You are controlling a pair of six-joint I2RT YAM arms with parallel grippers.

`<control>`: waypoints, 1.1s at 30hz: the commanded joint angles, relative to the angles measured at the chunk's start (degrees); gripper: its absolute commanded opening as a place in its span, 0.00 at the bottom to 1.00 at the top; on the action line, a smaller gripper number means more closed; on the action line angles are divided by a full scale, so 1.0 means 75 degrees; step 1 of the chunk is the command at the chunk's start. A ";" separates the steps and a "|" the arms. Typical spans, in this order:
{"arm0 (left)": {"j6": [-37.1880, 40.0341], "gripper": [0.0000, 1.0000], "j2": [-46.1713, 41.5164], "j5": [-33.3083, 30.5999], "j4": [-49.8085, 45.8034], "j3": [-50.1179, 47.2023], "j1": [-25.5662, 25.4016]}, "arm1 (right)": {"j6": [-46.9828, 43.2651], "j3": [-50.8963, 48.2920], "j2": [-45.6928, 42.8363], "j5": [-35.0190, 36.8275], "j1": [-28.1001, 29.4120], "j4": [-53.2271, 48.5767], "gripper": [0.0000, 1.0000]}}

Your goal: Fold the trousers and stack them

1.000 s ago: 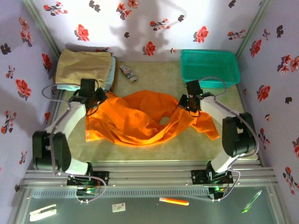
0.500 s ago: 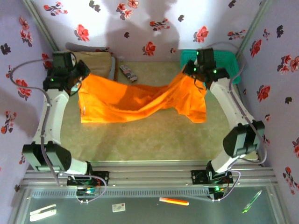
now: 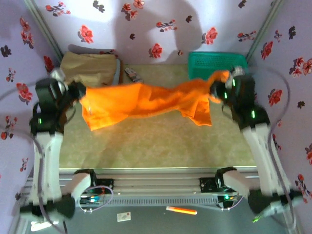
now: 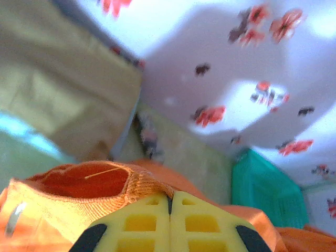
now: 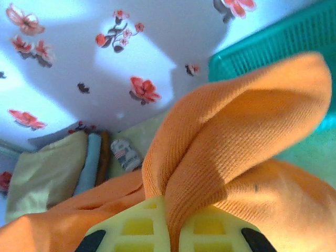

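Observation:
The bright orange trousers point(image 3: 146, 101) hang stretched in the air between my two grippers, sagging toward the table. My left gripper point(image 3: 78, 93) is shut on the trousers' left end; in the left wrist view its yellow fingers point(image 4: 142, 223) pinch a ribbed hem point(image 4: 131, 189). At the trousers' right end my right gripper point(image 3: 214, 87) is also shut, and a thick fold of orange cloth point(image 5: 231, 136) bulges up between its yellow fingers point(image 5: 131, 226). A loose part of the trousers droops below the right end point(image 3: 200, 114).
A stack of folded garments, tan on top point(image 3: 90, 68) with a light blue one point(image 5: 92, 157) under it, lies at the back left. The green basket point(image 3: 214, 66) stands at the back right. A small patterned item point(image 3: 132, 74) lies between them. Floral walls close the table in.
Both arms have risen and spread apart, lifting the trousers off the table and pulling them taut. A second ago the cloth lay crumpled mid-table.

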 commanded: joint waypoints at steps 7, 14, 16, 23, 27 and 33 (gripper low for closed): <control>-0.1212 0.64 -0.4322 0.2660 -0.0811 -0.3073 0.0015 | 0.0900 -0.3658 -0.4672 0.0907 0.0099 -0.2680 0.60; -0.1259 0.80 -0.3736 0.2918 -0.1017 -0.2489 0.0009 | 0.0789 -0.3069 -0.2797 0.0447 0.0095 -0.1511 0.68; -0.1420 0.75 -0.3227 0.2717 -0.0710 -0.2855 0.0009 | 0.0867 -0.3089 -0.2078 -0.0063 0.0113 -0.0727 0.60; -0.1917 0.67 -0.1103 0.1096 0.1772 -0.4226 -0.1008 | 0.0591 -0.2501 0.1137 0.0494 0.0369 0.1071 0.64; -0.2225 0.67 0.0726 0.0260 0.3363 -0.4699 -0.1694 | 0.0491 -0.1654 0.2854 0.2013 -0.0200 0.0716 0.76; -0.2373 0.67 0.2467 -0.0553 0.4879 -0.5402 -0.1891 | 0.0061 -0.0387 0.5132 0.2122 -0.1018 0.0490 0.68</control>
